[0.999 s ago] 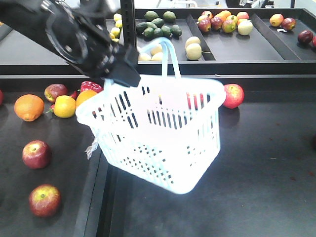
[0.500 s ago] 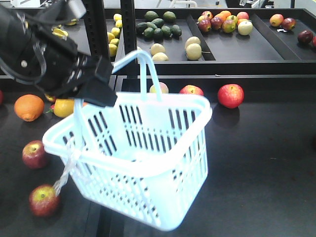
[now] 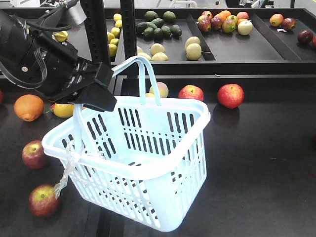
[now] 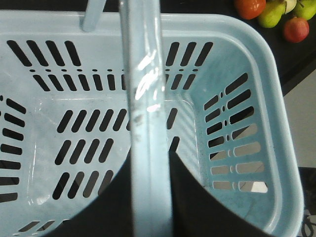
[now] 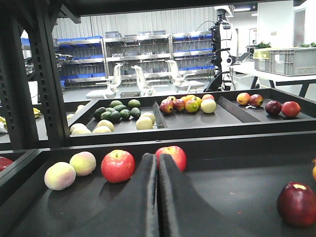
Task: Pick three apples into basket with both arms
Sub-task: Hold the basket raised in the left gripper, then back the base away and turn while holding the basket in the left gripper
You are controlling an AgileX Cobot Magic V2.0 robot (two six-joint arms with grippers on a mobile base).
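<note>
- Three apples are wanted in the basket (image 3: 163, 148) and none is in it; the left wrist view shows its slotted floor bare.
- It hangs tilted from one hoop handle (image 3: 129, 62), its low corner toward the camera, and looks clear of the dark tabletop (image 3: 266, 163); a scrap of clear plastic (image 3: 66, 170) dangles from the near-left rim.
- The left end effector (image 3: 101, 96) is clenched on that handle; in the wrist view the bar runs straight through its grip.
- The right end effector (image 5: 158, 197) has its fingers pressed together with nothing between them; it points over the tabletop toward the back ledge.
- Two dark red apples lie left of the basket: the front-left apple (image 3: 44, 200) just below the plastic scrap, the upper-left apple (image 3: 34, 154) beside the rim; the back apple (image 3: 191, 92) and the far-right apple (image 3: 230, 95) sit behind the basket against the ledge; the orange (image 3: 28, 107) is not wanted.
- The step in hand, by my reading, is carrying the basket to a resting spot; lower it slowly so the swing dies out; let the base land flat on the bare patch right of centre, apart from any fruit; hold the handle firmly until the weight is off; choose a spot both arms can reach.
- The right end effector must spread its fingers before it nears an apple.
</note>
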